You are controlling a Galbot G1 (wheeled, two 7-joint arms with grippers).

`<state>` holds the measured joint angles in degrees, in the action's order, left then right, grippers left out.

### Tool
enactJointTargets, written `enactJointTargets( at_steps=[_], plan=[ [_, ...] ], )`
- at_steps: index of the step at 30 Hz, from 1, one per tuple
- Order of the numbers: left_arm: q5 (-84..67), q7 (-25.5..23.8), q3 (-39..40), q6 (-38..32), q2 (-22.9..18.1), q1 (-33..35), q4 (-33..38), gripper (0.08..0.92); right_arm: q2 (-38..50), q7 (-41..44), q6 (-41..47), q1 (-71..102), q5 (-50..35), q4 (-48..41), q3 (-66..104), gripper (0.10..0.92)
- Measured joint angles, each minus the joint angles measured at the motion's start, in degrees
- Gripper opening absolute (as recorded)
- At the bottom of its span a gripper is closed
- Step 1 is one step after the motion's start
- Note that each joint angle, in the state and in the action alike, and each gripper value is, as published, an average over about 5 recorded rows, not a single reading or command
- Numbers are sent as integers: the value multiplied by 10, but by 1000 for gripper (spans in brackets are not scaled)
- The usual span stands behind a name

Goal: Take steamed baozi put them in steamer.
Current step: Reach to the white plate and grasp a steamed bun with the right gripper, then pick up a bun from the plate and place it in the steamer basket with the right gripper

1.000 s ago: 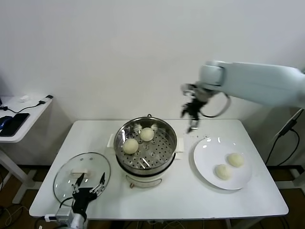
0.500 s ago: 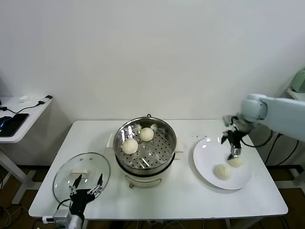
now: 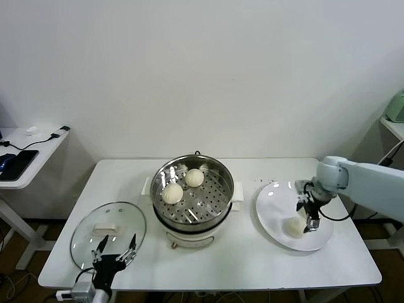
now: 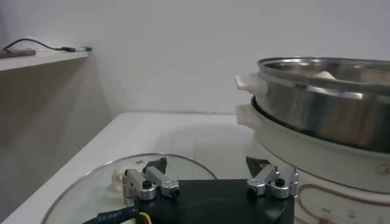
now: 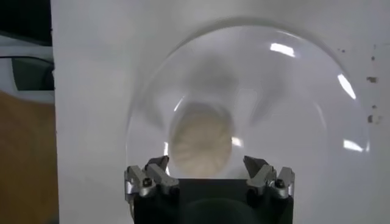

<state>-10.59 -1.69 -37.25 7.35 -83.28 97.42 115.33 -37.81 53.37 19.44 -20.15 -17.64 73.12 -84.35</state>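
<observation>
Right gripper [image 3: 308, 216] fingers [image 5: 157, 165] were spread wide, holding nothing, poised right over one baozi [image 5: 200, 141] on the white plate [image 3: 273, 218]. We think another bun sat behind the gripper, hidden. Two baozi [image 3: 172, 192] lay inside the steamer [image 3: 218, 201] mid-table [image 3: 252, 265]. Left gripper [image 3: 115, 249] idled by the glass lid [image 3: 88, 228], fingers also wide, empty.

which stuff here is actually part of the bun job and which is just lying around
Part of the job:
- steamer, two buns already inside
- bun on the plate, any other hidden behind the arm
- right end effector, open over the plate

Lying about:
- glass lid
- left end effector, open, parked by the lid
- side table
</observation>
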Motion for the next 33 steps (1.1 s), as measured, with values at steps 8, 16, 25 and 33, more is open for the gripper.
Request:
enactJointTargets(
  at_steps=[8,16,25,33],
  plan=[
    [2,0,3,1,0,-1,1,823,1,-13,10,42,13,-1,43,817],
    [3,0,2,1,-1,1,6,823,9,-11,8,38,19,6,49,703],
    [5,1,6,1,-3,3,8,823,4,9,-10,-29,16,23,24,696],
    [9,0,13,3,-3,1,12,823,-56,48,-65,-185,-18,36,-36,704]
  ],
)
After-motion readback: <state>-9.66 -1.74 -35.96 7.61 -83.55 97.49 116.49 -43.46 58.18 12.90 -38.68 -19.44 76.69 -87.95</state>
